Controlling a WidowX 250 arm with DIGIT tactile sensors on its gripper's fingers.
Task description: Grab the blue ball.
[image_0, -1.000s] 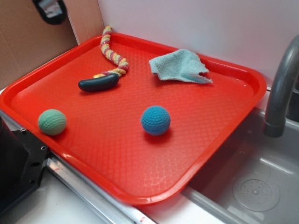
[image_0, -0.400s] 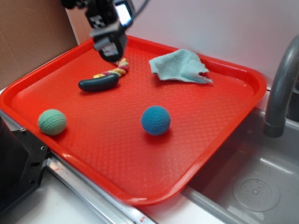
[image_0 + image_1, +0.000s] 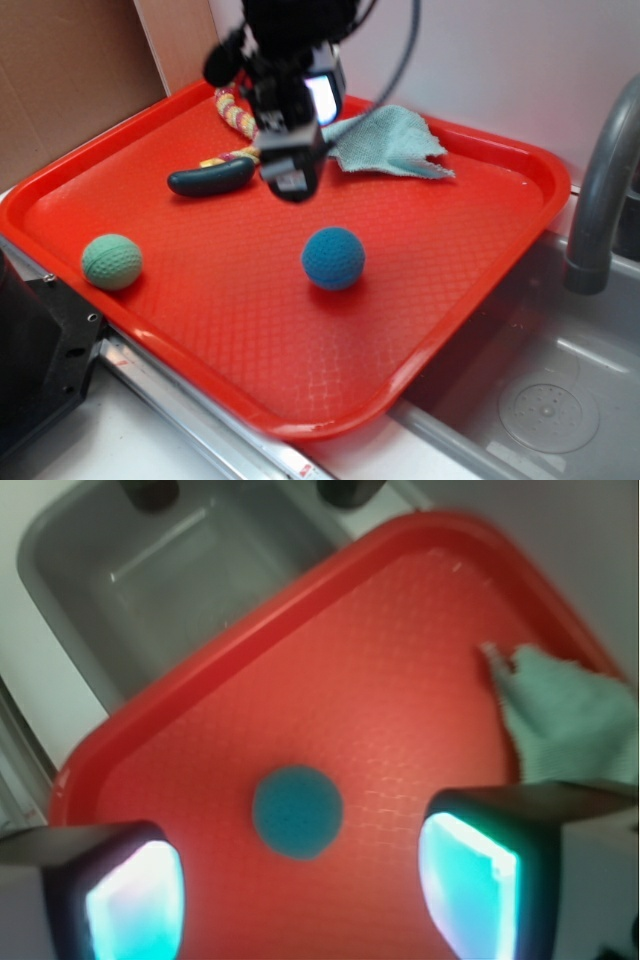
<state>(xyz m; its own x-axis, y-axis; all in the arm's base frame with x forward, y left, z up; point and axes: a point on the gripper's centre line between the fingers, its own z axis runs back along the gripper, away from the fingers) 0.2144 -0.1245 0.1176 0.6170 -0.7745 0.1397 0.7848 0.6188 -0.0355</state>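
I see bare tray (image 3: 250, 330) surface on all sides of the blue ball (image 3: 333, 258), lower centre of frame. The gripper (image 3: 293, 178) hangs above, upper left of it, fingers (image 3: 135, 895) spread. The cloth (image 3: 390, 142) and the dark toy (image 3: 211, 178) lie apart.

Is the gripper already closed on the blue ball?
No. In the wrist view the gripper fingers stand apart, with the blue ball lying free on the red tray.
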